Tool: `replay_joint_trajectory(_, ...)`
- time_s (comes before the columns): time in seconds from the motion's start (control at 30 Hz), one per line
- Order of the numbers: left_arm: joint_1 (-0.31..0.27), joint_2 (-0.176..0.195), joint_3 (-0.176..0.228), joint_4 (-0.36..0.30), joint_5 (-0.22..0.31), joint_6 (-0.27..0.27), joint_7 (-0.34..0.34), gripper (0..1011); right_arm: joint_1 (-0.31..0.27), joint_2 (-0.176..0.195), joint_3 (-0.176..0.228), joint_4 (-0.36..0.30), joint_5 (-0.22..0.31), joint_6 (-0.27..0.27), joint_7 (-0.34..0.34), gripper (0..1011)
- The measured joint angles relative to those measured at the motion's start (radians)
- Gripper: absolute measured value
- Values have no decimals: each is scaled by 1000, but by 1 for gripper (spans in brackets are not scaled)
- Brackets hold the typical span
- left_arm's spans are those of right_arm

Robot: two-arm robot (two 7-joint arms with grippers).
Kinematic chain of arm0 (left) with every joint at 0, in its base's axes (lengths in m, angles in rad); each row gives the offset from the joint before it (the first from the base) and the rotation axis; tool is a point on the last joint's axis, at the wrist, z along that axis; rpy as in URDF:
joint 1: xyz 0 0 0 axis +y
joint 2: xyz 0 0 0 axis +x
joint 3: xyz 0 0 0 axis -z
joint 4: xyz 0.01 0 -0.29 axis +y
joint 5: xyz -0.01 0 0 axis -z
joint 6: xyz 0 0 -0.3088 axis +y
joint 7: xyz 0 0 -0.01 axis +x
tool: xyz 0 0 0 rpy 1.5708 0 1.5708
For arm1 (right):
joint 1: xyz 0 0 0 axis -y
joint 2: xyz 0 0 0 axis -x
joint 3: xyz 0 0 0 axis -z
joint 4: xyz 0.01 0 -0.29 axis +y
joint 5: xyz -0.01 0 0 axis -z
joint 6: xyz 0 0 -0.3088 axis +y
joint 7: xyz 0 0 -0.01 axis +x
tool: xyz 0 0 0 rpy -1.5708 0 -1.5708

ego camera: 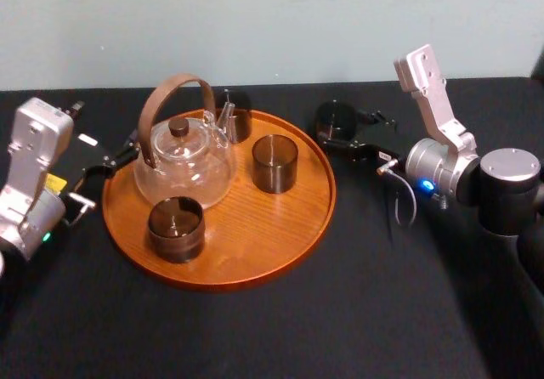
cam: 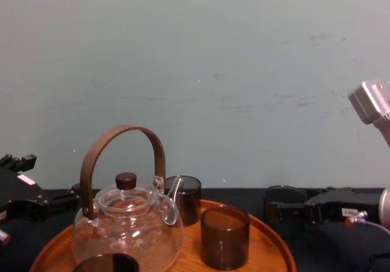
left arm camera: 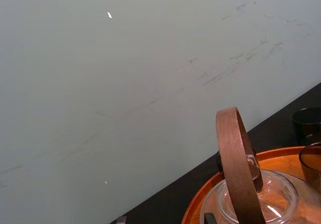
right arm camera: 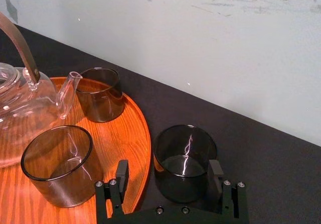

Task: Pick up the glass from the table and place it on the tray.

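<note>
One glass [right arm camera: 184, 153] stands on the counter [ego camera: 382, 294] right of the tray [ego camera: 255, 234], between the wide-spread jaws of the right gripper [right arm camera: 168, 164]; the left gripper [ego camera: 119, 160] idles at the tray's left.

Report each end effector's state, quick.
Left end effector: open, empty, beside the tray.
Right end effector: open, straddling the glass on the table, not gripping.

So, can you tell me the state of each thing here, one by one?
tray: flat on the table.
teapot: upright on tray, lid on.
three glasses on tray: upright, empty.
fourth glass: upright on table, empty, between the right jaws.
right gripper: jaws open around it, no grip yet.
left gripper: parked left of tray, jaws open.
</note>
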Motion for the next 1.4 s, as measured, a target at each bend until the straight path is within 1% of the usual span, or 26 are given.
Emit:
replay_joint_trajectory(0.7, 0, 0, 0, 0, 0, 0, 0, 1001, 21, -15, 22, 53, -5, -9, 3, 1002)
replay_joint_trajectory(1.07, 0, 0, 0, 0, 0, 0, 0, 1001, 54, -36, 17, 115, -18, -22, 12, 1002)
replay_joint_trajectory(1.27, 0, 0, 0, 0, 0, 0, 0, 1001, 83, -53, 15, 169, -29, -32, 13, 1002)
replay_joint_trajectory(1.4, 0, 0, 0, 0, 0, 0, 0, 1001, 96, -62, 16, 191, -33, -35, 13, 1002)
